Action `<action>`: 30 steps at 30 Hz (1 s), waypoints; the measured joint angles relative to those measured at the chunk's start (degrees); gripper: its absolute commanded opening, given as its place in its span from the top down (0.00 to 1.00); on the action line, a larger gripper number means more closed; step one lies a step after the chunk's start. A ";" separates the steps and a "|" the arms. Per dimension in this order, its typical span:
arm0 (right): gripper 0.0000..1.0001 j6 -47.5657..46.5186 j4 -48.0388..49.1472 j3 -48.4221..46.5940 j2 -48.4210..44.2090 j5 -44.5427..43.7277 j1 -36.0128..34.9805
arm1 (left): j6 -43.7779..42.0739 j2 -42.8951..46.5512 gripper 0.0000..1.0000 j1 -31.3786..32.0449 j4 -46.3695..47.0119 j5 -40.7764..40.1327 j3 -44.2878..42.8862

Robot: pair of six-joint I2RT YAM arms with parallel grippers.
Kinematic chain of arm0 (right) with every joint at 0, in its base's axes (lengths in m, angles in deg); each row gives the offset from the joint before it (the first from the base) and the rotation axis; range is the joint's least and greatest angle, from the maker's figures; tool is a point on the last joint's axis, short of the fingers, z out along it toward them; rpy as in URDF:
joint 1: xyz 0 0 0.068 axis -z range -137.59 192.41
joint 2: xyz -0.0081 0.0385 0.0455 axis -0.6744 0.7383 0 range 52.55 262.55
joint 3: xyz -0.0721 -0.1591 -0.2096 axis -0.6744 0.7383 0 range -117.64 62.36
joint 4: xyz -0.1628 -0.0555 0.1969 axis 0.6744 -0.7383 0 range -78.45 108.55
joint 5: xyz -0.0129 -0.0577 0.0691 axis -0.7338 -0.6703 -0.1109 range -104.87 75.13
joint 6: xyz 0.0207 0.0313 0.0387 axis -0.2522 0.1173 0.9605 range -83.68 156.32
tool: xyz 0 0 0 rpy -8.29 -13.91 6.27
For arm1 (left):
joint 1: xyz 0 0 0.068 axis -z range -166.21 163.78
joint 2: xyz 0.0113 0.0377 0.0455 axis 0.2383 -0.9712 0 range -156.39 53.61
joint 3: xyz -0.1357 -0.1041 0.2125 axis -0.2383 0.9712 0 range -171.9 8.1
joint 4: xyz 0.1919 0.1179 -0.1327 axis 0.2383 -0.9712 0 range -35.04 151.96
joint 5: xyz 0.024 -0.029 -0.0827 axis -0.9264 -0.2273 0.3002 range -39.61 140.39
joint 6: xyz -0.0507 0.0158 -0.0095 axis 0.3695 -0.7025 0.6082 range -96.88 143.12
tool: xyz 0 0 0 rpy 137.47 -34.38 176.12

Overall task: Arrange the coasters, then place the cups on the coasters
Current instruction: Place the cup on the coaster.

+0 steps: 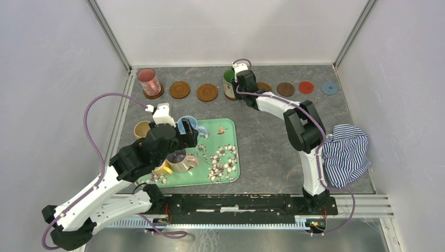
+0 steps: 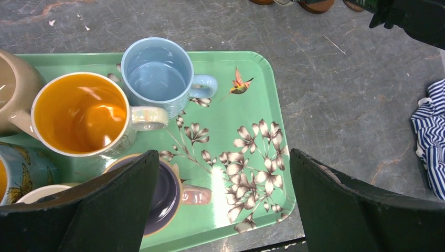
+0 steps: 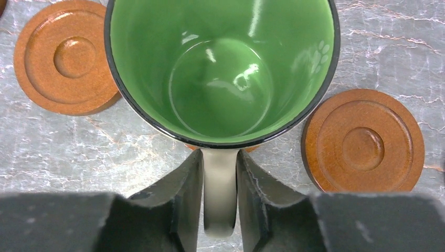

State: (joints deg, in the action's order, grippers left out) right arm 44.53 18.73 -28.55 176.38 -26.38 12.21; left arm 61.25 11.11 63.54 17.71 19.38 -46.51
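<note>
**Right gripper** (image 3: 219,163): jaws nearly closed on the pale handle (image 3: 219,210) of the black-rimmed ceramic mug with the green inside (image 3: 220,73). Both fingers lie against the handle's sides, with no gap visible.

The mug stands upright at the back of the grey stone-patterned table (image 1: 262,136). It sits on an orange-brown wooden coaster, of which only slivers (image 3: 252,150) show under its base. One bare ringed wooden coaster (image 3: 68,55) lies beside it and another (image 3: 364,142) on the other side, neither touching it.

**Key relation:** the handle points straight back at the right gripper, so the handle's long axis and the gripper's line coincide. Judgement: letting go calls for parting the jaws and backing off along that line — any sideways pull would drag the mug.

**Left gripper** (image 2: 224,163): jaws spread wide, holding nothing, hovering over the green floral tray (image 2: 262,105).
- The light blue ceramic mug (image 2: 160,73) lies ahead and left of the jaws, its handle turned right toward the tray's bare part.
- The lilac-lined mug (image 2: 162,194) sits partly under the finger on the left of the wrist view.
- The left arm is the nearer to every mug on the tray; the right is well apart from them.

**Hidden or unclear:**
- Whether the green mug is centred on its coaster cannot be told, since the mug covers it.
- The orange-lined mug (image 2: 78,113) is whole in view, but the tan mug (image 2: 13,89) is cut off at the frame edge.
- In the top view the left arm covers most of the tray's mugs.
</note>
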 measured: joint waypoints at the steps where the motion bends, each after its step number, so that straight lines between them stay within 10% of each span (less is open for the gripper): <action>1: 0.59 0.02 0.13 -0.04 -0.02 -0.13 -0.02 | 0.00 -0.07 0.00 0.00 0.00 0.04 0.00; 15: 0.03 0.55 0.74 -1.57 -3.02 0.55 0.00 | 0.09 -1.25 0.00 0.00 -0.59 0.07 0.00; 30: 0.02 2.43 -0.70 11.50 -24.20 5.20 -0.07 | 14.27 -3.37 0.00 0.00 -11.91 1.88 -2.25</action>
State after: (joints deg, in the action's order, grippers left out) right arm 46.95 18.03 -17.06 152.19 -21.18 12.15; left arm 75.53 7.74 63.54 5.80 21.26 -48.76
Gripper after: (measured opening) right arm 0.979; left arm 0.994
